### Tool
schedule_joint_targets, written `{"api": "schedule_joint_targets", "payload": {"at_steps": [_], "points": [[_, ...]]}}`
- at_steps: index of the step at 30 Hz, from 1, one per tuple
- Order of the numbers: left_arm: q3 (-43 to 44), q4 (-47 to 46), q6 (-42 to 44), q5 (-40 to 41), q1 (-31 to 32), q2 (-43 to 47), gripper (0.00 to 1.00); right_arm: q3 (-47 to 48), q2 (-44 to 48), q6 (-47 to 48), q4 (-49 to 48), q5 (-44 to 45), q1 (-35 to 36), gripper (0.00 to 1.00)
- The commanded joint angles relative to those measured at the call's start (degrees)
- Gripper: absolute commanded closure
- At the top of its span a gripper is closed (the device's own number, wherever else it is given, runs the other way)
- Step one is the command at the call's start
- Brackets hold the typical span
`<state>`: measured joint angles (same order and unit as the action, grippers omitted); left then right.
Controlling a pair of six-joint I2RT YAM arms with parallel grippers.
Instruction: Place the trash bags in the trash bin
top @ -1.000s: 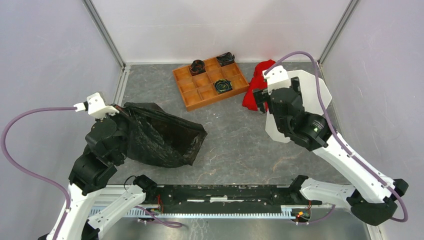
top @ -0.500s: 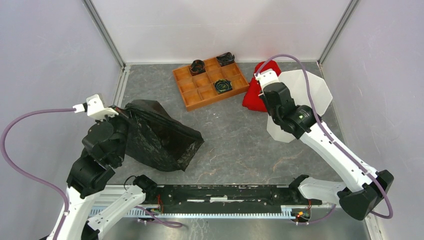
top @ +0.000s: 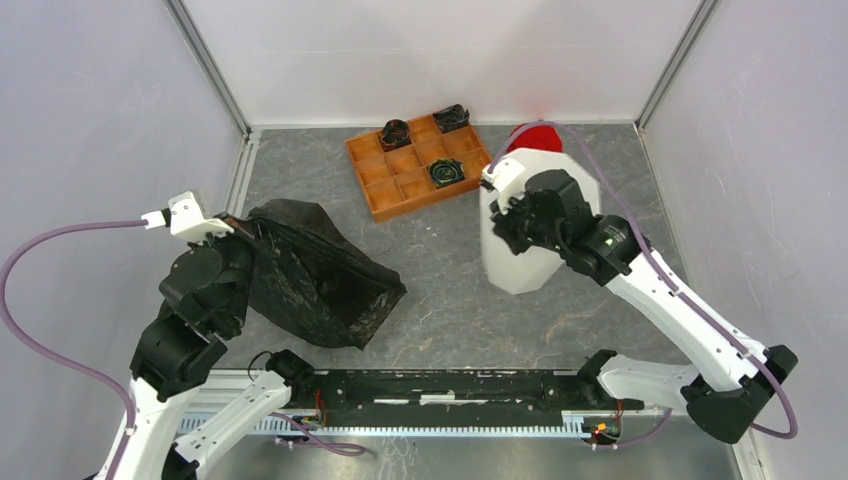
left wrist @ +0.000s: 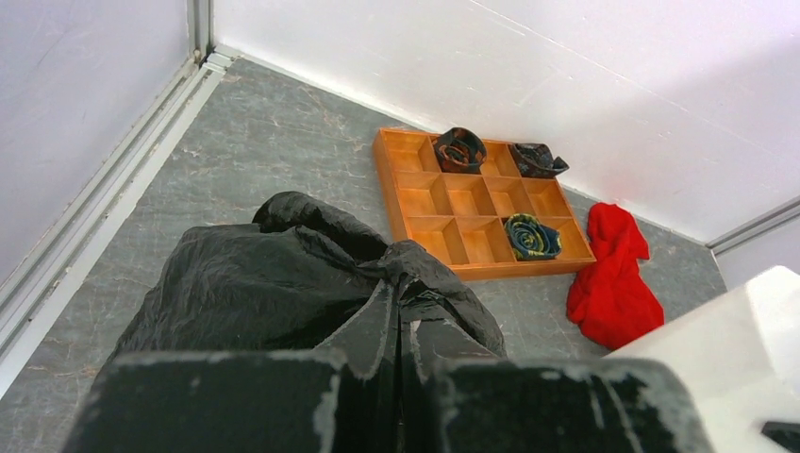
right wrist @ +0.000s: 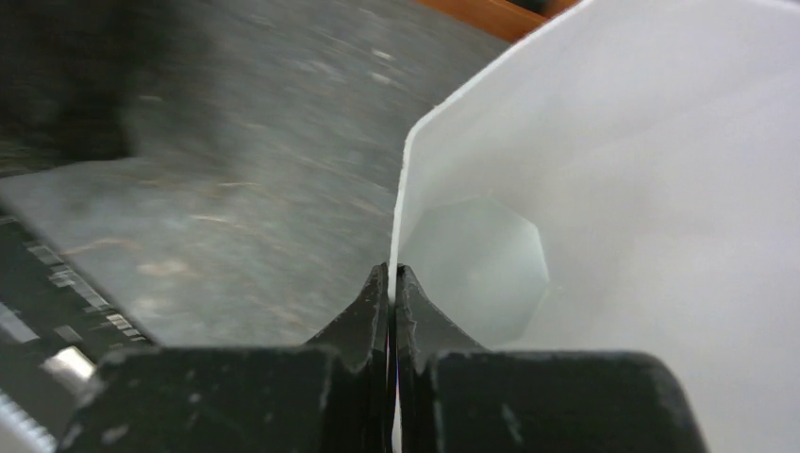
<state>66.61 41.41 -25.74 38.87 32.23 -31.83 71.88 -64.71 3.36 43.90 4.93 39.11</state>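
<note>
Left jaws clenched on black trash bag [top: 320,285], well left of trash bin [top: 518,262]. Right jaws pinching bin rim. Red cloth [top: 538,137] just behind bin.

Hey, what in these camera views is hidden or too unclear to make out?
- Red cloth: top view, mostly behind the trash bin and the right arm.
- Trash bag mouth: top view, the left arm covers its left end; left wrist view, the left gripper blocks its lower part.
- Trash bin's far side: right wrist view, cut off by the right edge; the table there is blurred.
- Rolled items in the tray: top view, too small to identify.
</note>
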Motion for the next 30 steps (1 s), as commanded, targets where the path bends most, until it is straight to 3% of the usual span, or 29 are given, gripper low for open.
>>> {"api": "schedule_joint_targets", "payload": {"at_steps": [1,7,16,22,27,30], "points": [[2.1,-2.2,-0.5,0.4,0.0,-0.2,0.98,2.4,-2.8,-3.0,-8.6,-13.0,5.9,1.00],[3.3,0.4,-2.0,0.8,-0.1,0.8,0.98,10.1,-13.5,-2.5,-8.3,-6.5,15.4,1.00],[4.9,2.7,-2.5,3.6,-0.1,1.5,0.98,10.9,-16.4,-2.6,-11.6,-7.3,20.2,0.98],[6.1,2.1,-1.3,4.4,0.0,0.7,0.98,13.8,-16.5,-1.8,-6.3,2.8,21.2,0.66],[7.5,0.4,0.1,6.3,-0.1,0.1,0.98,18.7,-16.4,-2.2,-2.1,7.3,22.0,0.36],[9.0,-1.0,0.8,7.1,-0.1,-0.1,0.98,21.8,-15.9,-3.1,-1.9,9.3,23.5,0.22]]}}
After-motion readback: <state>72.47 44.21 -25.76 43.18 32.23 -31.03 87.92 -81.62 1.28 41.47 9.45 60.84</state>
